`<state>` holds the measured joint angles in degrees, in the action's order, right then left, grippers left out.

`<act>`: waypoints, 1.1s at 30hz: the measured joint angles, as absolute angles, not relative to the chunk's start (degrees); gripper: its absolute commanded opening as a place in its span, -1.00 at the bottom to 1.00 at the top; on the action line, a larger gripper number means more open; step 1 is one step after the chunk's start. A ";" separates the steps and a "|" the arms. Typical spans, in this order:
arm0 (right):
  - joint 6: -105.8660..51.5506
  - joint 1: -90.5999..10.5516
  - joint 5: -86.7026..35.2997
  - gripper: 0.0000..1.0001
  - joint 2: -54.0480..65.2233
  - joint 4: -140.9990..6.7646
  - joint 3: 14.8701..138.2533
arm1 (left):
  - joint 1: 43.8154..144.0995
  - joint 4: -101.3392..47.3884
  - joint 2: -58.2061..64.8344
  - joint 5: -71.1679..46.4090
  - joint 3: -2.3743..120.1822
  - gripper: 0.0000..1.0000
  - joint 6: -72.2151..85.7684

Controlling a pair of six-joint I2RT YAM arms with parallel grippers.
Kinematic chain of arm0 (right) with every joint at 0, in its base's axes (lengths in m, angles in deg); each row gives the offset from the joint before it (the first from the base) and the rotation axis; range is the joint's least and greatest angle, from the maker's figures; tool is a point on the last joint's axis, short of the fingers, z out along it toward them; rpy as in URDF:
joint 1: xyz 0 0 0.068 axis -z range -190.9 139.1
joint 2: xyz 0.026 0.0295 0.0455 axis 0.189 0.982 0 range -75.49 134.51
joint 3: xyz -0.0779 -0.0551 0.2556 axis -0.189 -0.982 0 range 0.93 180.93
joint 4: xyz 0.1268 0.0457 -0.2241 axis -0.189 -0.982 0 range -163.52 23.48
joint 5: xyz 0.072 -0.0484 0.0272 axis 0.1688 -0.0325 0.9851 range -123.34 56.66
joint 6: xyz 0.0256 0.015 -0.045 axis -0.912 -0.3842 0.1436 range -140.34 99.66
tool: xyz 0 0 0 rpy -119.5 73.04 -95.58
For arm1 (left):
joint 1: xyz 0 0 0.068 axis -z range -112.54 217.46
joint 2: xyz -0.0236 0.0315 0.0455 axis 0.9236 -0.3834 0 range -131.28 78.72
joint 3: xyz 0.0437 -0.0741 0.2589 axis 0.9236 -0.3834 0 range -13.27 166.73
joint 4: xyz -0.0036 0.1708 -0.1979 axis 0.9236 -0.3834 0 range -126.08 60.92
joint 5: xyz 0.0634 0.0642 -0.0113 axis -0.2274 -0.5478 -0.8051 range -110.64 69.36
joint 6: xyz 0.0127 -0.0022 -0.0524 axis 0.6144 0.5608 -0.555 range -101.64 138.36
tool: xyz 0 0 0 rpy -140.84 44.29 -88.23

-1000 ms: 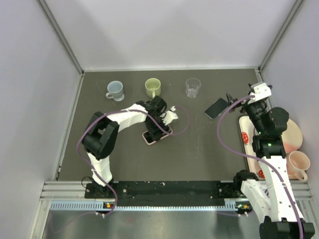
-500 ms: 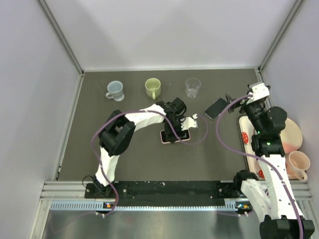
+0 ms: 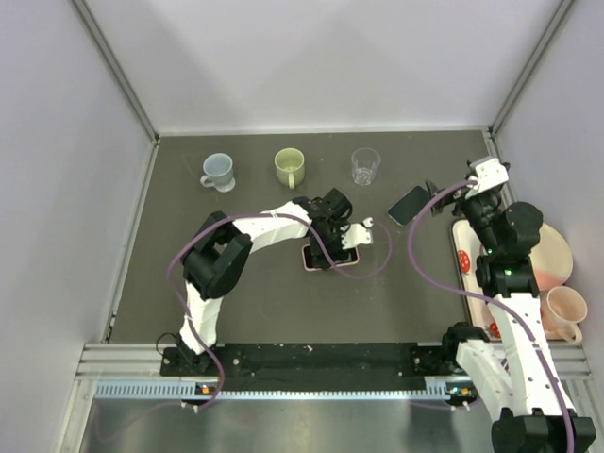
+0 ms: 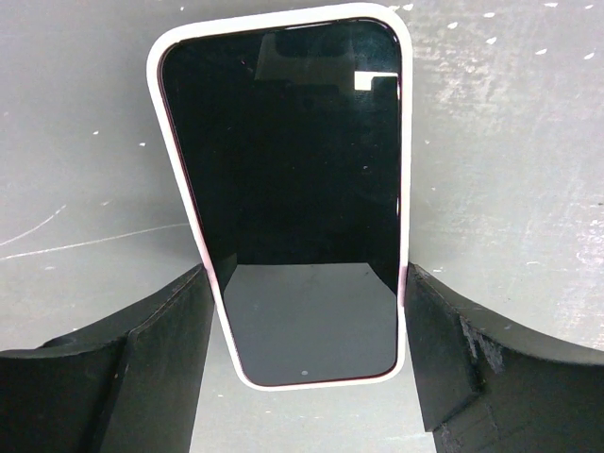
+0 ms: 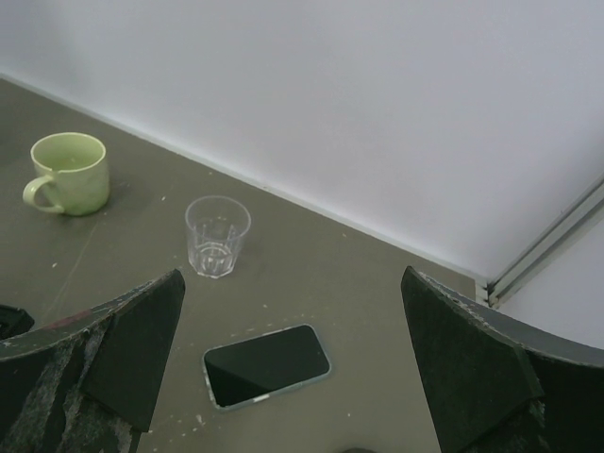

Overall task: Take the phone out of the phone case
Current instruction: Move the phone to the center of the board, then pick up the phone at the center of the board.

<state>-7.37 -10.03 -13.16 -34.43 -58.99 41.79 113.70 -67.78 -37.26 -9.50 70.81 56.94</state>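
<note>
The phone (image 4: 302,160) is lying screen-up inside its pale pink phone case (image 4: 283,21) on the dark table (image 4: 500,142), near the middle. My left claw (image 4: 307,278) is clamping it, with my two black fingers (image 4: 170,340) pressing against the case's long sides at the end nearest my wrist. The case's rim is wrapping the phone all the way round. Farther back, a blue mug (image 3: 217,171), a green mug (image 5: 68,173) and a clear glass (image 5: 217,236) are standing in a row. Over on the right, my right claw (image 5: 293,283) is hovering with its jaws spread wide above a second phone (image 5: 266,364), which is lying flat on the table, apart from my fingers.
</note>
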 measured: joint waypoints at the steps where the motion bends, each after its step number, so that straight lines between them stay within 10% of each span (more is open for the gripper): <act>1: -7.31 -10.03 -12.65 0.98 -34.43 -59.30 41.79 | 113.70 -66.71 -36.56 -10.05 69.76 0.57 56.79; 5: -6.80 -10.03 -9.99 0.98 -34.46 -61.92 41.96 | 113.59 -64.10 -34.68 -12.43 66.94 0.98 56.03; 20: -4.75 -10.03 1.68 0.98 -34.41 -68.52 43.78 | 109.94 -61.22 -27.84 -17.94 63.38 0.98 53.97; 33: -3.39 -11.76 14.29 0.98 -27.72 -76.50 50.03 | 99.27 -55.76 5.05 -15.62 46.22 0.98 45.43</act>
<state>-3.39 -11.76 14.29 -27.72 -76.50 50.03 99.27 -55.76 5.05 -15.62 46.22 45.43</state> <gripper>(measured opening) 0.989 0.987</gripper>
